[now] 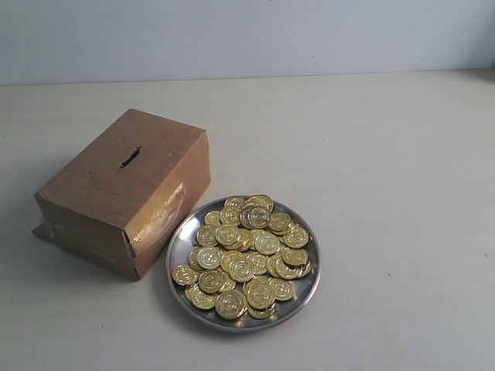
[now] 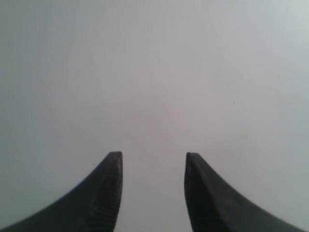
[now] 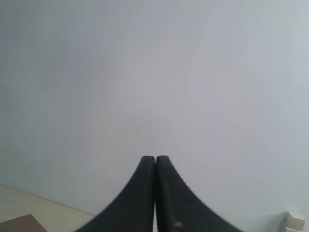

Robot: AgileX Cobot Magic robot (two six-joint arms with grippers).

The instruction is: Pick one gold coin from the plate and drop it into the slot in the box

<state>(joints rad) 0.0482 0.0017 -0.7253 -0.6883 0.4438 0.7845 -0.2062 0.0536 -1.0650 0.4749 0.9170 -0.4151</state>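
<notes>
A round silver plate [image 1: 179, 246] heaped with several gold coins [image 1: 246, 253] rests on the pale table, front centre in the exterior view. Touching its left side stands the brown cardboard box [image 1: 124, 189], taped at the seams, with the dark slot [image 1: 130, 157] in its top face. Neither arm appears in the exterior view. My left gripper [image 2: 153, 157] is open and faces a blank pale wall. My right gripper [image 3: 155, 158] is shut with nothing in it, also facing the wall; a brown corner of the box [image 3: 21, 224] shows at that view's edge.
The pale table [image 1: 387, 193] stretches wide to the right of and behind the plate. A white wall [image 1: 247, 35] rises beyond its far edge. A small white block [image 3: 294, 221] sits at the corner of the right wrist view.
</notes>
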